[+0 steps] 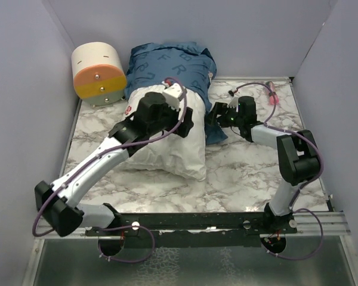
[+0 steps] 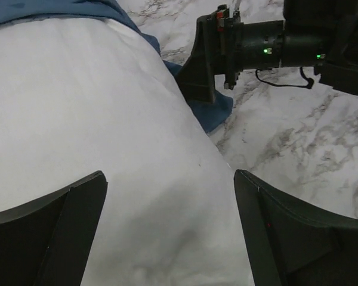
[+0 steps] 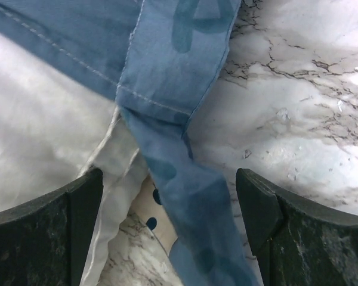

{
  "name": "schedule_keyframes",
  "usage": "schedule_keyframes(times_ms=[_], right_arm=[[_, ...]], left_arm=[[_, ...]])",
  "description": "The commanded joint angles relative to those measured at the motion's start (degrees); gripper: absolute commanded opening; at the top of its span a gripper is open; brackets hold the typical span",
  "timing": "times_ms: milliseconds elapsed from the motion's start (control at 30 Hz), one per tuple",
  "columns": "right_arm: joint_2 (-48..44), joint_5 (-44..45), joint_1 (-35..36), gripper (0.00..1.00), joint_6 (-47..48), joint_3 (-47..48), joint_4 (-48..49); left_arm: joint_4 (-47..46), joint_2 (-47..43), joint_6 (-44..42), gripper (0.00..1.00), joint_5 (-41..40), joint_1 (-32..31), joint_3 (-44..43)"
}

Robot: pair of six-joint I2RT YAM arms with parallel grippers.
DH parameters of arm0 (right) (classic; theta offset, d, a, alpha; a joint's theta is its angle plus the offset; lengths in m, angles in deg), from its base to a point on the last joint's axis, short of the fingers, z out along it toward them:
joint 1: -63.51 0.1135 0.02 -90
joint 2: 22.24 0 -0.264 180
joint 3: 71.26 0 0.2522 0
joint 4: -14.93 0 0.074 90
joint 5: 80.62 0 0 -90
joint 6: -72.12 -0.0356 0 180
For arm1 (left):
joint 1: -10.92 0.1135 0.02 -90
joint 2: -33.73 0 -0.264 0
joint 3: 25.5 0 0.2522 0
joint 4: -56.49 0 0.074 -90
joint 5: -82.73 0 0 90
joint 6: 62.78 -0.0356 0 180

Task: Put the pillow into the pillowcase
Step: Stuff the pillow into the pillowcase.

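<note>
White pillow [image 1: 167, 152] partway inside blue pillowcase [image 1: 167, 65]

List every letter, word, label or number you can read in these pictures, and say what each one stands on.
"F": light blue letter printed on the pillowcase, top view.
"R": light blue letter on the same fabric, seen more than once.
One large letter in the right wrist view, also on that fabric: cut off by the frame, not readable.
Small red mark at the left edge of the pillow: too small to read.
Nothing else legible.
</note>
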Motion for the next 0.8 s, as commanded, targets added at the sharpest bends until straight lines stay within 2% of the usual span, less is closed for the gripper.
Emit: schedule_keyframes(times_ms=[0,133,200,300,333,367,433,467,500,567,767], right_arm=[[3.77,-1.77,0.09,0.92,-0.62,3.28,3.15],[5.34,-2.74,0.09,0.86,-0.15,3.51,3.68],[5.60,-3.48,0.09,0.74,0.05,3.44,3.94],[4.68,-5.34,0.09,0.41,-0.37,2.12,5.50],[3.59,-5.98,0.09,0.29,-0.78,1.32,6.04],[2.36,-6.63,0.09,0.19,-0.98,0.47,6.60],[-0.86,-7.51,0.09,0.07,-1.49,-2.39,7.94],[-2.80,-8.00,0.09,0.03,-1.71,-3.94,8.52],[-4.75,-8.27,0.09,0.01,-1.86,-5.72,8.77],[-8.89,-8.51,0.04,0.01,-1.99,-9.31,8.65],[-20.02,-9.88,0.09,0.01,-5.25,-20.54,5.48]], left_arm=[[3.48,11.23,-9.42,0.91,-17.69,-3.40,-6.36],[1.81,19.03,-13.67,0.93,-22.43,-3.45,-8.67],[0.56,21.79,-14.61,0.93,-24.67,-3.45,-8.93],[-1.20,25.17,-15.10,0.86,-28.72,-3.30,-9.12],[-2.04,26.05,-15.28,0.79,-29.49,-3.12,-8.89],[-2.95,26.26,-15.11,0.68,-29.79,-2.60,-8.44],[-4.68,28.63,-14.24,0.42,-29.46,-1.06,-7.62],[-5.49,29.25,-13.61,0.25,-28.86,0.01,-7.28],[-6.06,29.80,-12.89,0.13,-28.17,1.17,-7.22],[-7.15,30.74,-11.39,0.05,-26.43,3.50,-7.50],[-11.23,33.40,-7.86,0.00,-24.73,7.49,-10.38]])
